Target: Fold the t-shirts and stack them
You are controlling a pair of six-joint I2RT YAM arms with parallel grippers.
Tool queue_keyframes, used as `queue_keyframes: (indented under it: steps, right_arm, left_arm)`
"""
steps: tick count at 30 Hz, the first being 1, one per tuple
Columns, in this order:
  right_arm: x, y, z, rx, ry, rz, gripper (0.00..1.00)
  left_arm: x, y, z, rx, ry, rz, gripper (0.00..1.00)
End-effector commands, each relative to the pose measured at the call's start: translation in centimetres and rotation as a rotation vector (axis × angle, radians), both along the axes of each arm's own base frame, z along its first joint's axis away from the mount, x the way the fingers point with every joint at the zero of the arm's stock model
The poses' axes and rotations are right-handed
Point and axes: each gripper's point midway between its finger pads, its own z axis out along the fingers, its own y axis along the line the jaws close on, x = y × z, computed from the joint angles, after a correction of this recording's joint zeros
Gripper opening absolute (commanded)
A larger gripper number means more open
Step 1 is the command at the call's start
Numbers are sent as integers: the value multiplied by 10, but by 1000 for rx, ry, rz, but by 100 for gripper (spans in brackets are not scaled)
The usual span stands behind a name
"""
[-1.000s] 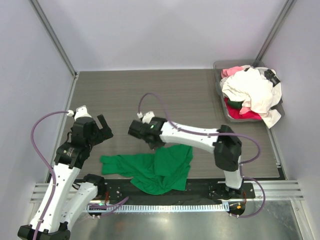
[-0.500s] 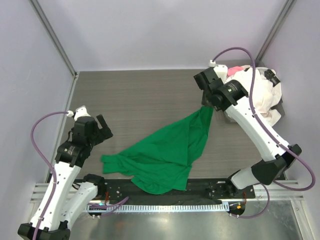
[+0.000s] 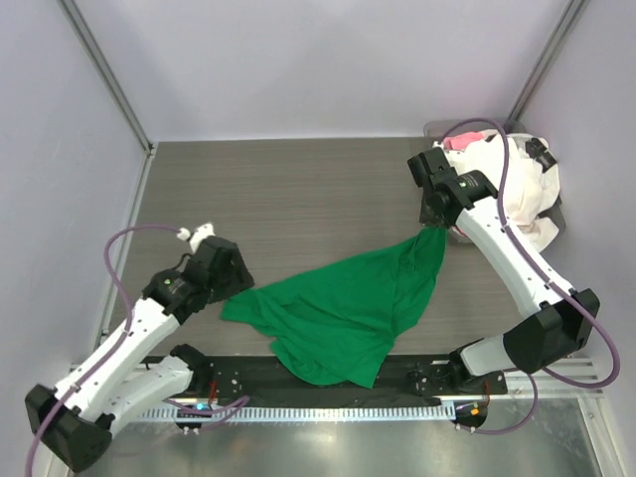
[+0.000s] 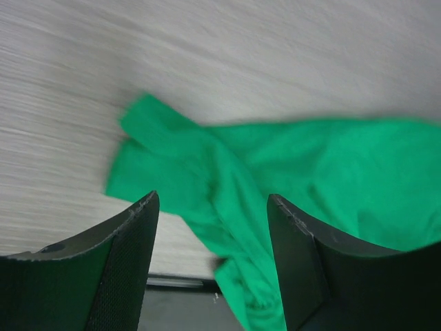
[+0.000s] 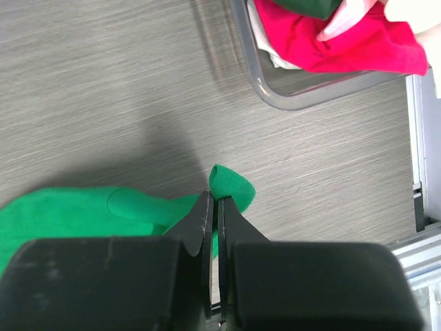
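Moved since the earlier view: the right arm has been swung from the middle of the worktop (image 3: 298,189) toward its far right corner, and one corner of the green shirt (image 3: 343,313) has been drawn out with it. The left arm has been lowered to the shirt's left end.

Right end effector (image 5: 214,200): clenched on a small fold of the green shirt's edge, near the wall of the bin (image 5: 275,96).

Left end effector (image 4: 210,203): jaws apart, nothing held; the shirt's left sleeve is seen below and between them.

Green shirt: stretched on a slant from the middle of the near edge toward the far right. The near part is bunched.

White shirt (image 3: 507,179), pink shirt (image 3: 462,141), red shirt (image 5: 331,41): heaped in the bin at the far right corner.

Step in hand, as judged: the green shirt is being spread flat. The sleeve edge should be pinched low and close to its tip. It should then be drawn away from the right grip until wrinkles are pulled out, before any fold is made.
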Motion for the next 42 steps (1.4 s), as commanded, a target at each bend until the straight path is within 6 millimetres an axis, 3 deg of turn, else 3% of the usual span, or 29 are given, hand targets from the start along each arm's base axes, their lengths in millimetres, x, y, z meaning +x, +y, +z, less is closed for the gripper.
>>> queue_keyframes:
  steps: [1,2,3,5,6,7,8,9,10,11,13,14,15,16,18,19,25,31,42]
  right_arm:
    - [3,2,-7,3,-17,23,1]
    - [3,1,-11,2,-10,18,1]
    - [3,1,-15,4,-5,13,1]
    - [4,2,-24,8,12,11,1]
    - [4,2,-27,16,15,10,1]
    - [4,3,-30,19,19,9,1]
    - [4,3,-32,21,21,9,1]
    - [3,3,-34,22,25,7,1]
    - [2,2,-36,19,32,6,1]
    - [2,1,-36,20,30,4,1]
    - [-1,-3,-37,16,37,0,1]
    - [-1,-5,-36,16,31,-4,1]
    - [-3,-6,-36,15,31,-5,1]
    - [-4,-7,-38,14,36,-6,1]
    - [-7,-10,-37,21,32,-11,1]
    - [-9,-11,-38,22,37,-11,1]
    - [-15,-14,-42,28,45,-18,1]
    - [-20,-17,-45,33,46,-27,1]
    - [-27,-18,-55,35,62,-30,1]
  left_arm:
    - [-9,-38,0,-46,-22,-15,65]
    - [-13,-50,0,-47,-26,-39,65]
    - [-26,-75,-6,-38,-6,-117,65]
    - [-31,-103,1,-28,-39,-179,65]
    - [-48,-129,0,-12,-42,-278,64]
    - [-54,-146,-11,45,-23,-322,64]
    - [-67,-173,3,60,-62,-400,64]
    - [-72,-186,3,94,-66,-431,64]
    - [-80,-191,-20,227,-24,-468,64]
    - [-90,-220,1,212,-66,-520,64]
    - [-104,-245,-4,270,-60,-588,63]
    - [-111,-258,-19,336,-48,-641,63]
    - [-126,-282,-9,310,-61,-688,63]
    - [-132,-290,-12,327,-57,-717,62]
    - [-148,-301,-29,396,-30,-770,62]
    - [-152,-308,-26,389,-25,-784,61]
    - [-193,-325,-59,347,83,-899,60]
    - [-208,-316,-90,400,149,-907,58]
    - [-214,-314,-117,453,184,-901,49]
